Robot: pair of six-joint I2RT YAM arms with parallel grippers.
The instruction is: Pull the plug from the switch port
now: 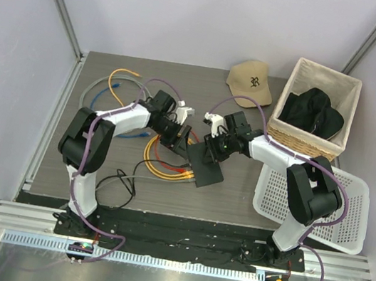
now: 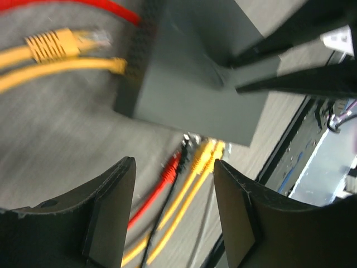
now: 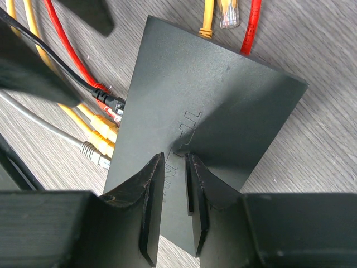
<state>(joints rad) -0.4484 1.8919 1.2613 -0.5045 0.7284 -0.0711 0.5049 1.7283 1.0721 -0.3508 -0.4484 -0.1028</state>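
Now the right gripper (image 3: 175,158) shows its fingers all but together, tips pressed onto the top of the switch (image 3: 217,95). That pins it flat on the table (image 1: 231,204) between the two arms. Over to the left gripper (image 2: 174,164): jaws wide apart, holding nothing, hovering just short of the row of plugs (image 3: 103,127) along the switch's edge (black, red, two yellow and a grey one, all lying loose). From its wrist view, a red plug (image 2: 170,170) and a yellow plug (image 2: 199,158) sit right in the gap between the fingers. So this looks like the reach-in step, with several plugs already out. Next call, I'd say: settle on one seated plug and close on its body so the latch is squeezed. Then draw straight out along the port while the right arm bears down.
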